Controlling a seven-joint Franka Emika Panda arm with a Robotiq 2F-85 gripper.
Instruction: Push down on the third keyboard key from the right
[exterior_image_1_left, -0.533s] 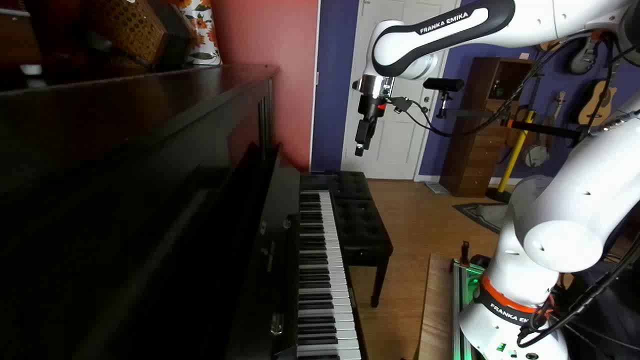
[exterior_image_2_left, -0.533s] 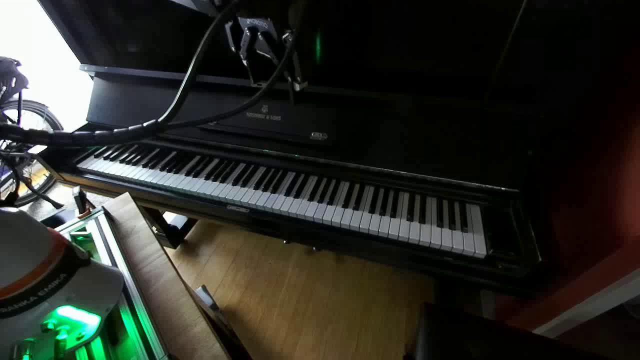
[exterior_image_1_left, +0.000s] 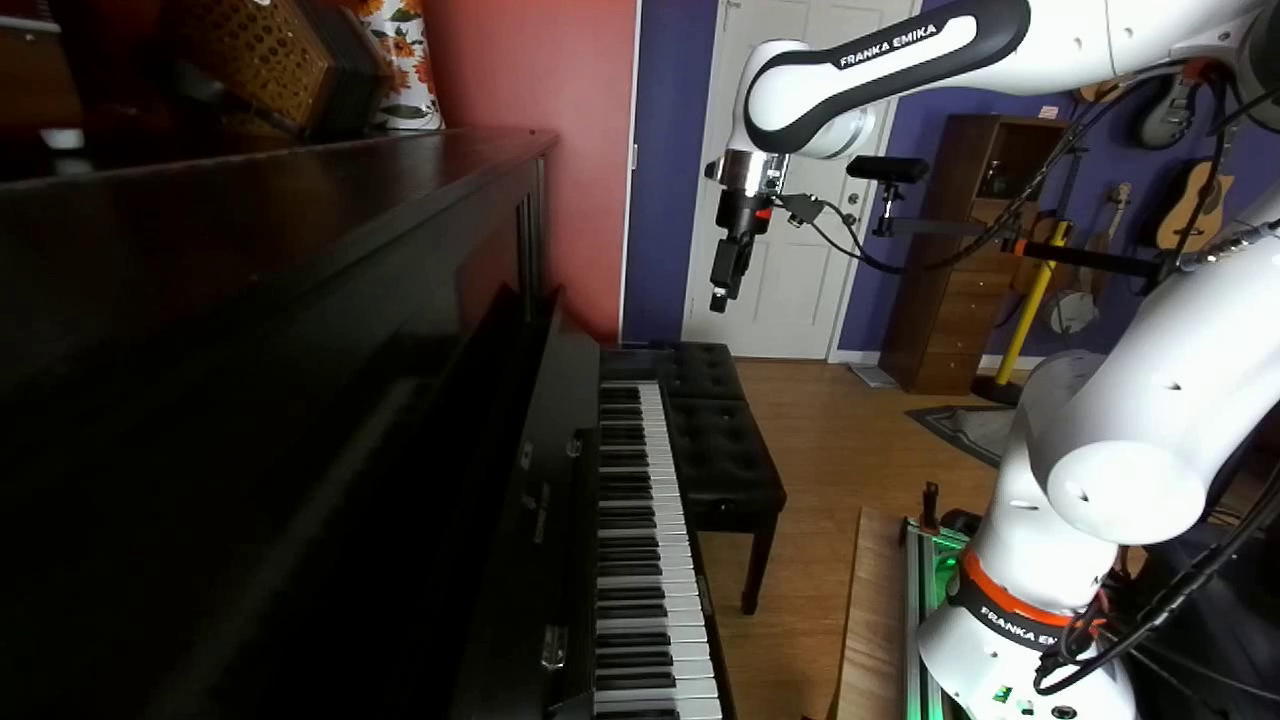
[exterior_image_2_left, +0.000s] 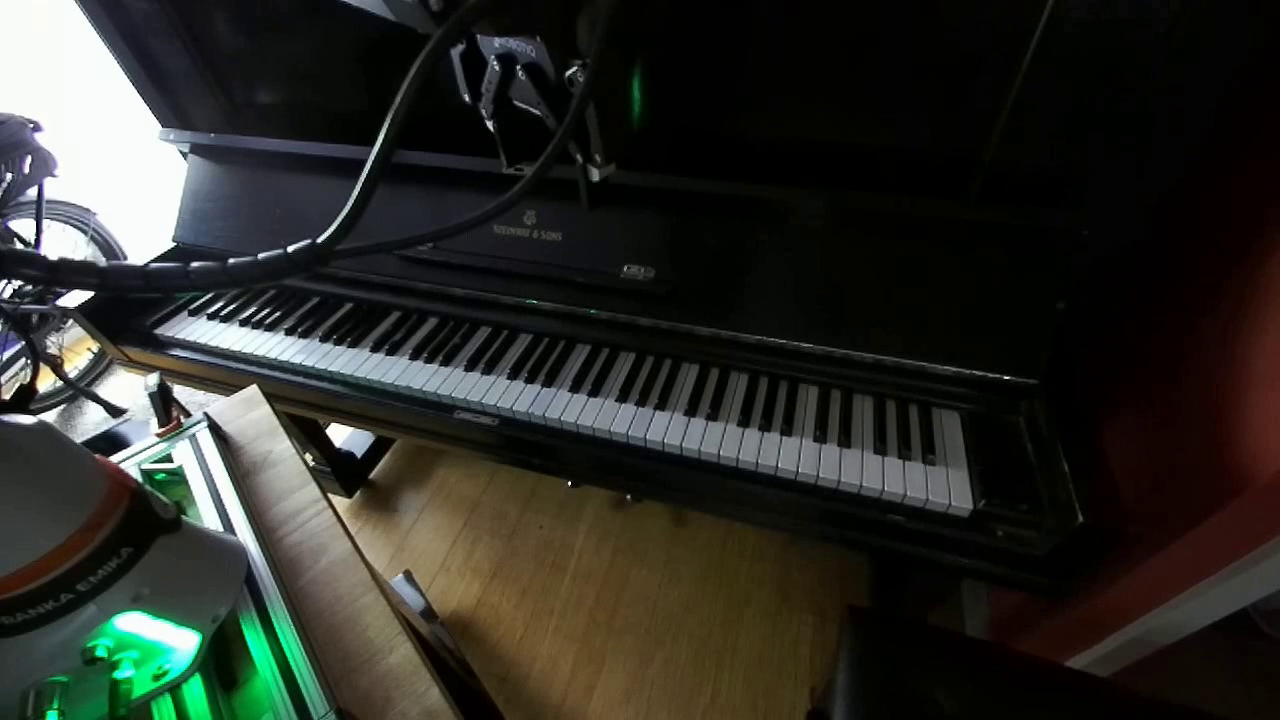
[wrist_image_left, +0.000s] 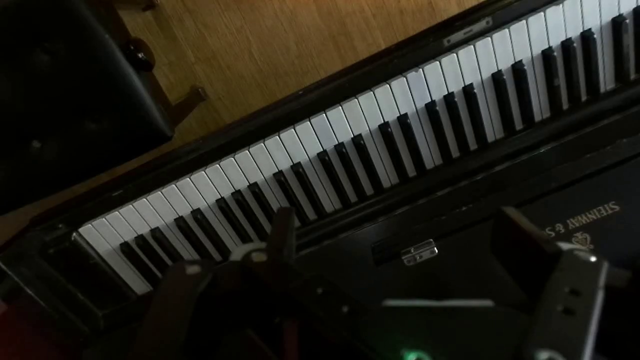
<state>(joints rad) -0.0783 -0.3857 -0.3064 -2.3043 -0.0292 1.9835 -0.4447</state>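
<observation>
The keyboard, a long row of white and black keys, runs across the dark upright piano in both exterior views (exterior_image_1_left: 680, 590) (exterior_image_2_left: 560, 400) and in the wrist view (wrist_image_left: 310, 135). The third white key from its right end (exterior_image_2_left: 915, 482) also shows near the left end of the upside-down wrist view (wrist_image_left: 120, 225). My gripper (exterior_image_2_left: 556, 172) is open and empty, its fingers wide apart in the wrist view (wrist_image_left: 396, 212). It hangs well above the keyboard, apart from the keys, also seen side-on in an exterior view (exterior_image_1_left: 719, 300).
The piano's upright front panel (exterior_image_2_left: 760, 250) stands behind the keys. A black padded bench (exterior_image_1_left: 720, 460) stands beside the keyboard; it also shows in the wrist view (wrist_image_left: 75, 100). A loose cable (exterior_image_2_left: 400, 110) hangs from the arm. A wooden table edge (exterior_image_2_left: 310, 560) lies by the robot base.
</observation>
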